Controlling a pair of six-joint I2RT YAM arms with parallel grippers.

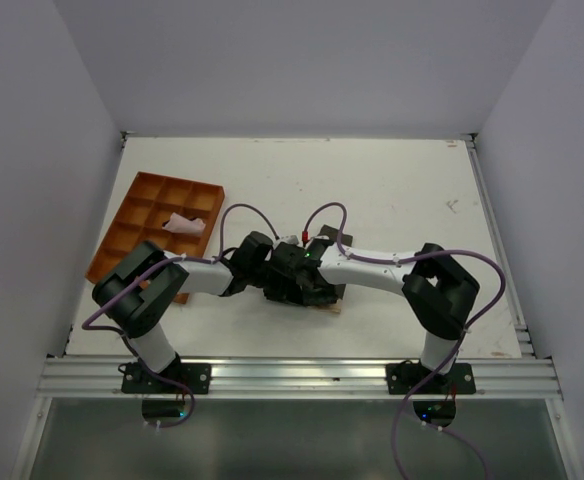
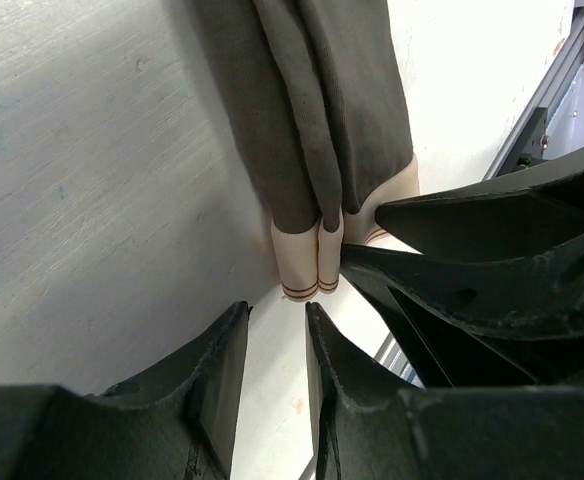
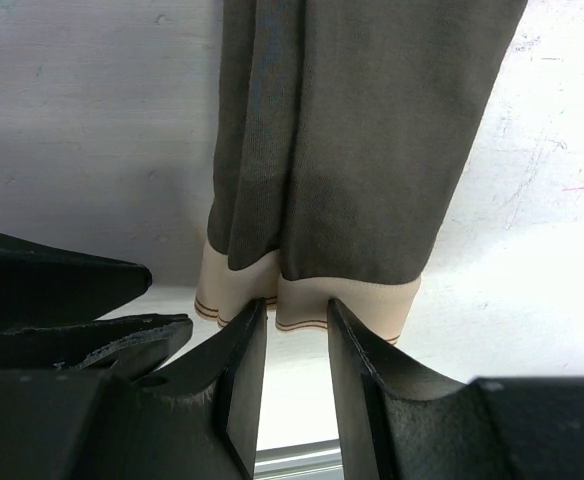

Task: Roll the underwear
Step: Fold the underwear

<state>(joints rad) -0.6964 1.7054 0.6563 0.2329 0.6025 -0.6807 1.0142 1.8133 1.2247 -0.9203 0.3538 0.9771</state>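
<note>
The left gripper [image 2: 277,312] hangs low over the table [image 1: 392,190] with its jaws a little apart and only bare tabletop between them, the tips just short of the waistband [image 2: 307,265]. The right gripper [image 3: 295,305] is beside it, jaws likewise parted and grasping nothing. Its tips sit right at the waistband's near edge, but I cannot tell whether they press on the cloth.

The underwear [image 3: 352,150] lies flat near the middle of the table, folded into a long strip running away from the grippers, tan band at the near end. Its far end is cut off in both wrist views. From above, the two wrists cover nearly all of it.

Far left sits an orange tray [image 1: 122,215] with a pink cloth [image 1: 184,224] in one compartment. The left arm hides the middle of its near side.
</note>
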